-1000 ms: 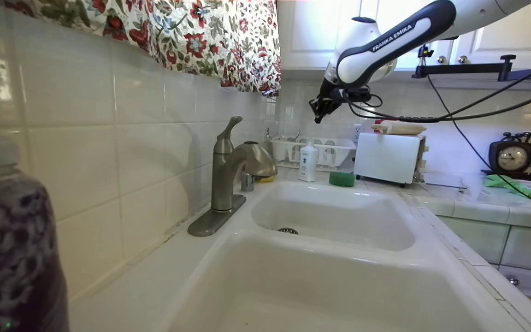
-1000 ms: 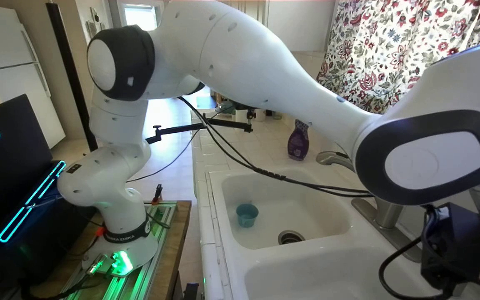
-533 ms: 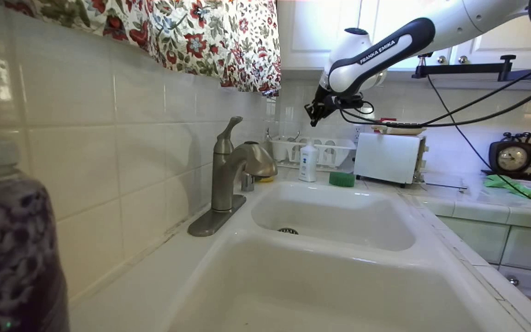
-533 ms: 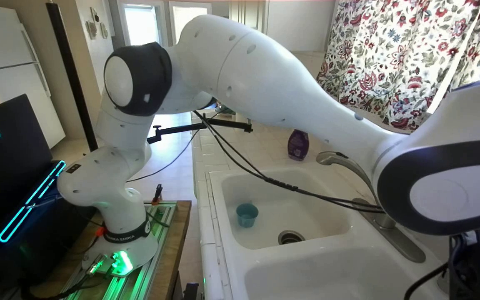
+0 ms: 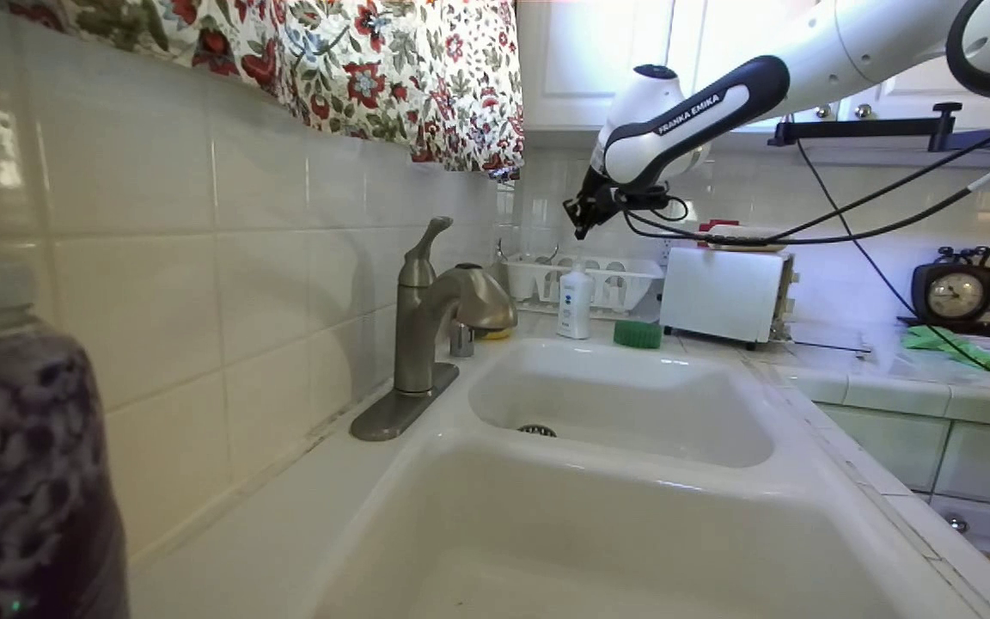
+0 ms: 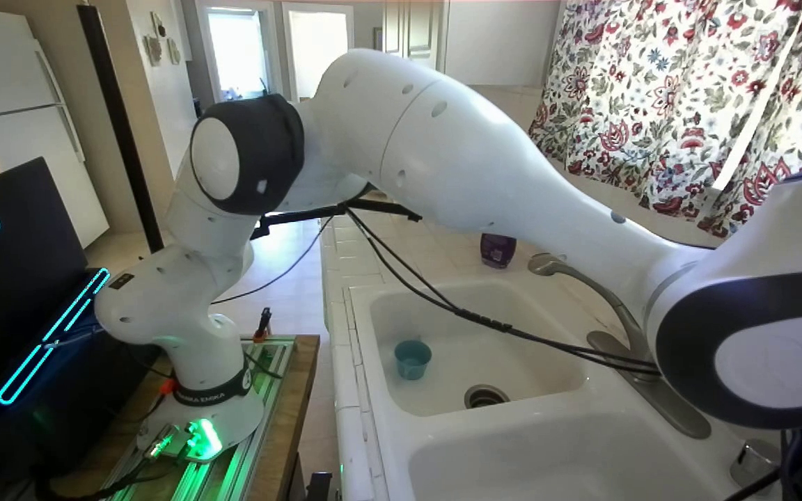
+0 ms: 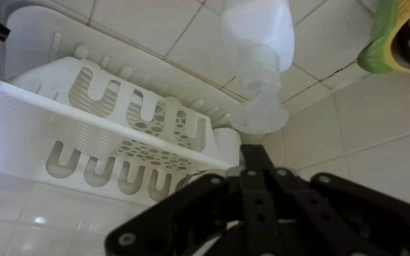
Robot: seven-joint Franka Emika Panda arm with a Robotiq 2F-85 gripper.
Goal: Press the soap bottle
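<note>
Franka arm (image 5: pixel 710 120): over the last second we saw it drop and shift toward the curtained wall (image 5: pixel 267 185), bringing the gripper (image 7: pixel 257 156) nearly over the soap bottle (image 5: pixel 574 305); we take this as lining up, with the press not yet made
Gripper: clenched, nothing visible between its fingers (image 7: pixel 251 153), a blunt end we judge fit for pushing
Soap bottle: upright on the counter (image 7: pixel 198 49) beyond the far edge of the sink (image 5: pixel 607 468), in front of the dish rack (image 7: pixel 101 123)
Pump head (image 7: pixel 260 117): close to the fingertips in the wrist view, a narrow gap showing; we would centre over it, then push straight down
Dish rack: its rim runs close behind the bottle, so a drifting descent could catch it
Yellow-green item (image 7: pixel 379 53): near the bottle yet apart from it; we cannot tell what it is
Green brush (image 5: pixel 637 334): low, near the bottle, unlikely to hinder us
Sink: our open room lies over its bowls, though an off-centre push could tip the bottle that way
Cables (image 6: pixel 493 323): slung over the sink; we should keep their slack off the faucet (image 5: pixel 416 327)
</note>
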